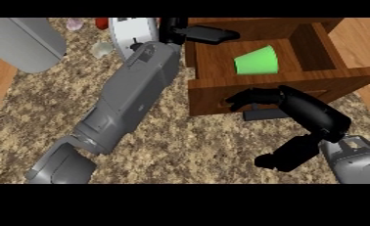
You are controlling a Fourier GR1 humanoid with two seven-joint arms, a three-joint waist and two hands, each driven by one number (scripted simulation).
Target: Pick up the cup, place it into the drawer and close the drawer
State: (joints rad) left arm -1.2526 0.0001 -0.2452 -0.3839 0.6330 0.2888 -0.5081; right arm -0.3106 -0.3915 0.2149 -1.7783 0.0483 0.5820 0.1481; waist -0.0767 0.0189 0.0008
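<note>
Resting inside open drawer (289, 85) beyond right hand (312, 113), green cup (258, 60) placed; hand spread wide, fingers against drawer front; closing remains.

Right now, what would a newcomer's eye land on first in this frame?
The bright green cup, lying on its side inside the open wooden drawer at upper right. Next, the right hand set against the drawer's front panel, and the left hand stretched over its far left corner.

Wood, plastic, speckled stone
Drawer (209, 90) at the right hand (309, 113): matt brown wood. Cup (257, 60) beyond it: smooth green plastic. Counter (188, 146) beneath: rough-looking speckle.
</note>
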